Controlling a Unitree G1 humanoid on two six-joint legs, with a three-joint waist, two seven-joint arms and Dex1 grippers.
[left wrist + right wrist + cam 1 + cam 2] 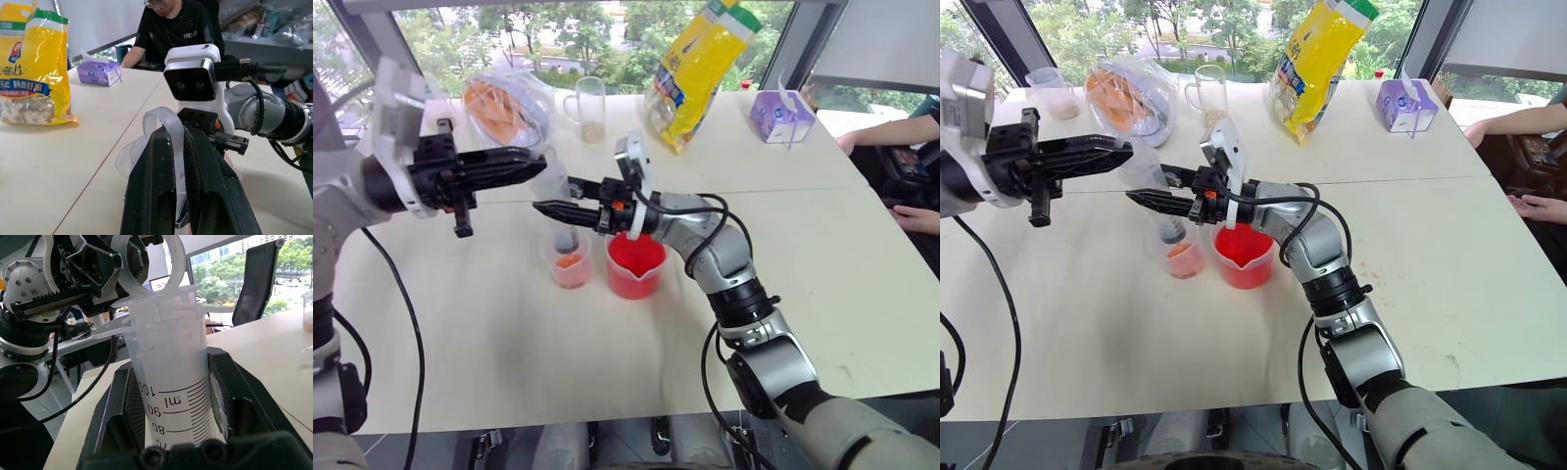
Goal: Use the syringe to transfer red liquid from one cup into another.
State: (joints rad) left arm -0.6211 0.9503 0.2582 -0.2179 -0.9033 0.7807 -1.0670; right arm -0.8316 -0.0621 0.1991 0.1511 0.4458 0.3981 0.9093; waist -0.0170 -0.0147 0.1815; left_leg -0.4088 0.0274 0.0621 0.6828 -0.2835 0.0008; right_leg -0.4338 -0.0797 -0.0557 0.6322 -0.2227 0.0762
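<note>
The syringe [554, 184] stands upright, its lower end down inside the small clear cup [571, 269]. That cup holds a little orange-pink red liquid [570, 261]. My right gripper [544, 208] reaches in from the right and is shut on the syringe's marked barrel [173, 382]. My left gripper [536, 164] comes level from the left, shut on the plunger's ring [168, 128] at the top. Just right of the small cup sits the spouted beaker [635, 279], full of bright red liquid [634, 257].
At the back of the table are a yellow bag [700, 69], a purple tissue box [781, 116], a handled glass mug with grains [590, 108] and a clear pack of orange things [504, 103]. A person's arms [891, 132] rest at the far right edge.
</note>
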